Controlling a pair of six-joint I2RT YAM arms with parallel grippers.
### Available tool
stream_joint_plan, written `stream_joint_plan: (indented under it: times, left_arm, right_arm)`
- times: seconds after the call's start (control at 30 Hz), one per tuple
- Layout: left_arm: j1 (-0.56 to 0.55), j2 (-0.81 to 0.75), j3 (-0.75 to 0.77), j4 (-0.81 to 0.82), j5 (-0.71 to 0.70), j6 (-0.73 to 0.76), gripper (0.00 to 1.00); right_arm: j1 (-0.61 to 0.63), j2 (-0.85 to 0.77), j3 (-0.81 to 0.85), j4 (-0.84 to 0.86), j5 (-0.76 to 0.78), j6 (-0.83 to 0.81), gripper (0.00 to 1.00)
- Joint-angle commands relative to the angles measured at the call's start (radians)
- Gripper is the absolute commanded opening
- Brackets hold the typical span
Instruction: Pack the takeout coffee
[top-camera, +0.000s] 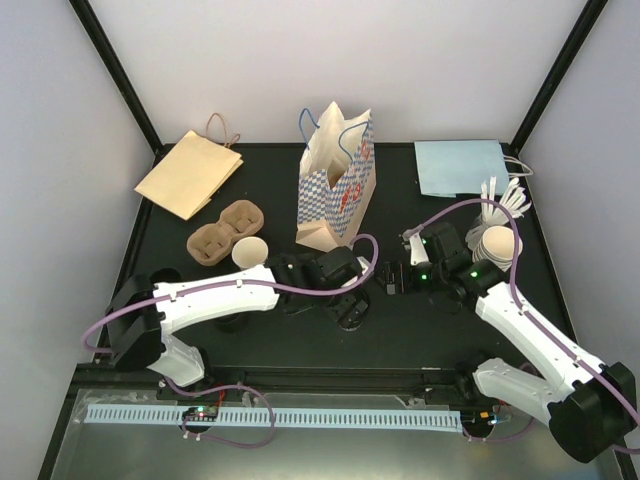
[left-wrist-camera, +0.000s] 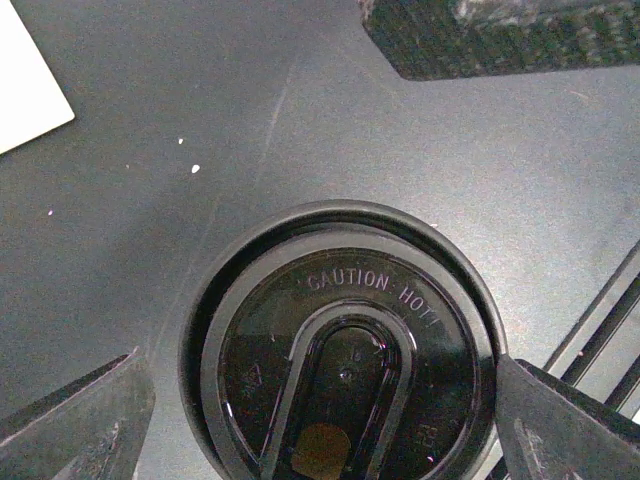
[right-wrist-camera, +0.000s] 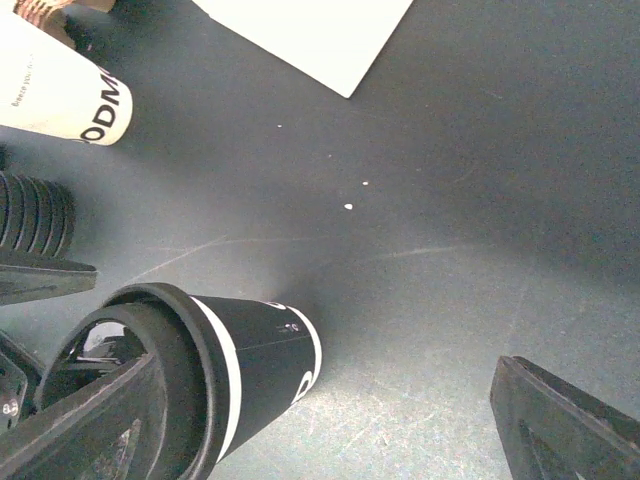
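Left hand (left-wrist-camera: 322, 378) fingers (left-wrist-camera: 90, 430) sit closest to the lens, spread apart either side of a black lid (left-wrist-camera: 340, 330) stamped CAUTION HOT. There is a clear gap on one side, and the other finger is at the lid rim. Not clamped on anything.

The lid is on the black cup (right-wrist-camera: 255, 355). The cup stands mid-surface (left-wrist-camera: 150, 150), looks upright, on the near side of the checked bag (top-camera: 338, 185). The cup carrier (top-camera: 222, 232) and a white cup (top-camera: 249, 252) are off to the left.

Step, as I judge it: pick up the lidded cup for packing. To do it well:
- Centre the hand over the cup and drop lower, so the pads close on the cup wall under the lid rim. Squeezing the lid itself could pop it off.
- Close gently, since a paper wall will dent.
- Lift straight up and keep the cup vertical on the way to the carrier or bag.
- Mind the bag's upright handles.

Pose: the left arm reaches from the near-left base across to centre, wrist tilted down over the cup. The right arm comes in from near-right, with the right hand (right-wrist-camera: 325, 390) raised, just right of the cup and angled toward it. Its fingers are wide apart and hold nothing. It should stay clear of the lift.
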Motion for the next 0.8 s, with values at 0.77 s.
stream_joint_plan:
  times: [0.77]
  left_arm:
    - [-0.005, 0.030, 0.052, -0.046, 0.016, 0.023, 0.76]
  right_arm:
    - [-0.005, -0.010, -0.059, 0.057, -0.163, -0.001, 0.92]
